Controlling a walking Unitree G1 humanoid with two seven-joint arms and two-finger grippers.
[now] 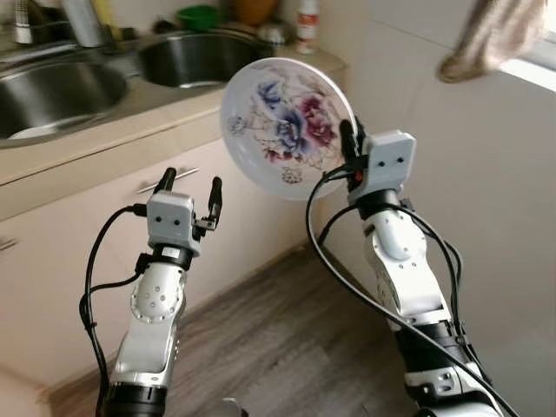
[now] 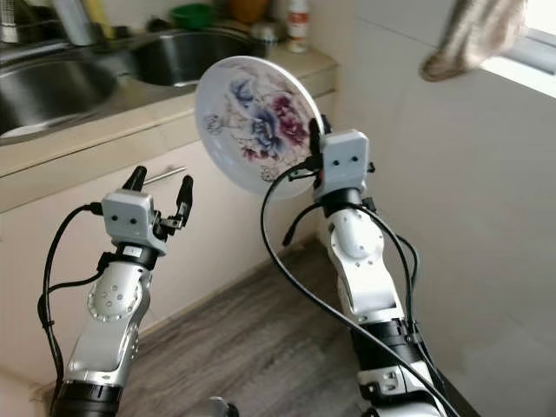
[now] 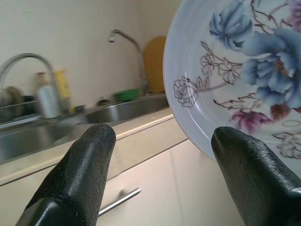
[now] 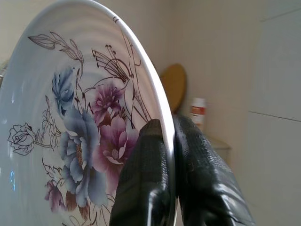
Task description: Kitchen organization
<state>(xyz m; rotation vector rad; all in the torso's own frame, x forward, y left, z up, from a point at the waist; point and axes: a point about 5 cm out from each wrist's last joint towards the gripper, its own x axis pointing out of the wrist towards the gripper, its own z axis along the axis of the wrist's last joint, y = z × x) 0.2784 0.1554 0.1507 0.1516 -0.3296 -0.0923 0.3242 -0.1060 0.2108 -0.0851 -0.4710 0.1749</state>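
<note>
The plate (image 1: 287,122) looks like glossy glazed ceramic, smooth, with printed flowers. The right gripper (image 4: 170,155) pinches its rim with matt black fingers (image 4: 146,174) of pebbled rubbery texture. Both sinks (image 1: 61,91) are brushed steel; the counter (image 1: 130,122) edge is smooth matt beige. The floor (image 1: 287,339) looks like grey grained wood. A limp cloth (image 1: 495,35) hangs at the wall

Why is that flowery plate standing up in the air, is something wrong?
Nothing is broken. The right gripper pinches the floral plate by its rim, so it stands on edge beside the counter. The left gripper is open, holding nothing.
</note>
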